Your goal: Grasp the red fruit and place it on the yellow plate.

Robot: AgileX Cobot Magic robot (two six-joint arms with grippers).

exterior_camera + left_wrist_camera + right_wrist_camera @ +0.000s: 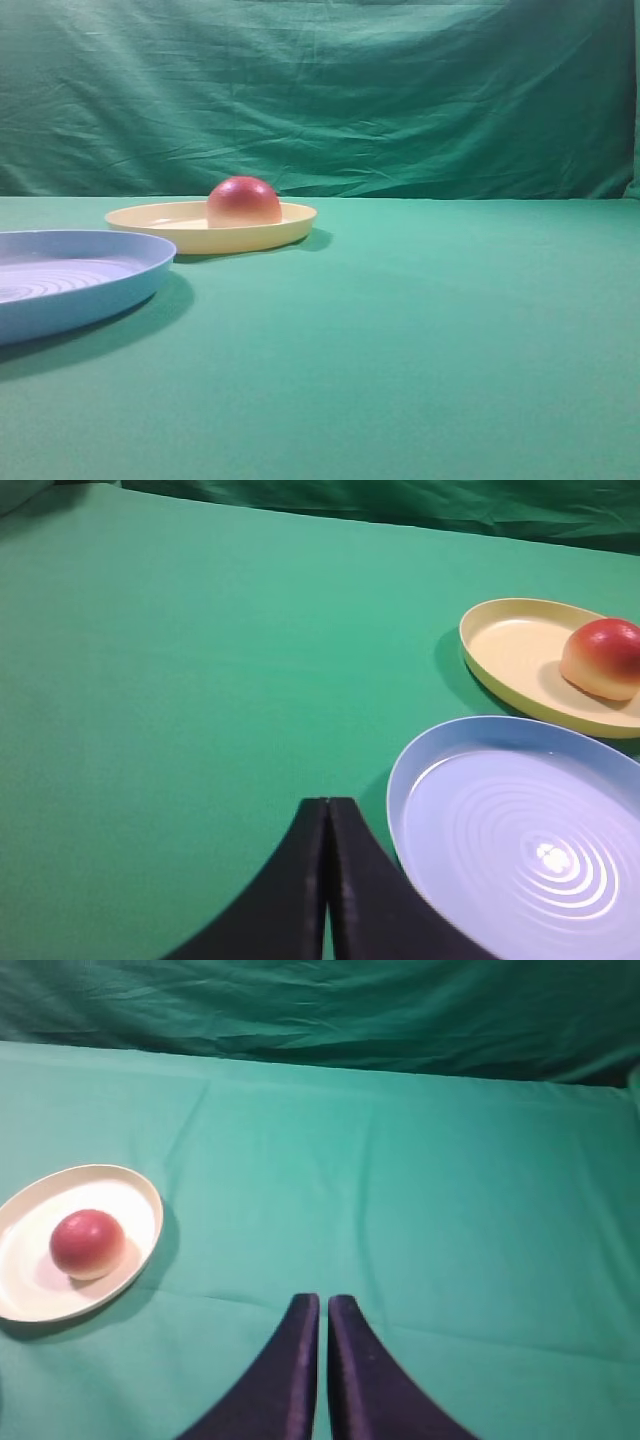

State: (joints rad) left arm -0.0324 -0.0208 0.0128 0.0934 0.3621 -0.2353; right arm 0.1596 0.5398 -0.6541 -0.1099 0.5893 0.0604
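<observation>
Resting flat side down, the red fruit [243, 202] sat inside the yellow plate [150, 219] toward the far edge of the green-covered desk [430, 330], with the light-blue ridged plate [60, 285] just beside it on the near side. The left hand [327, 810] hung above the desk beside the blue plate, its fingers pressed together and holding nothing. The right hand [323, 1305], likewise closed and empty, hung well apart from the fruit.
</observation>
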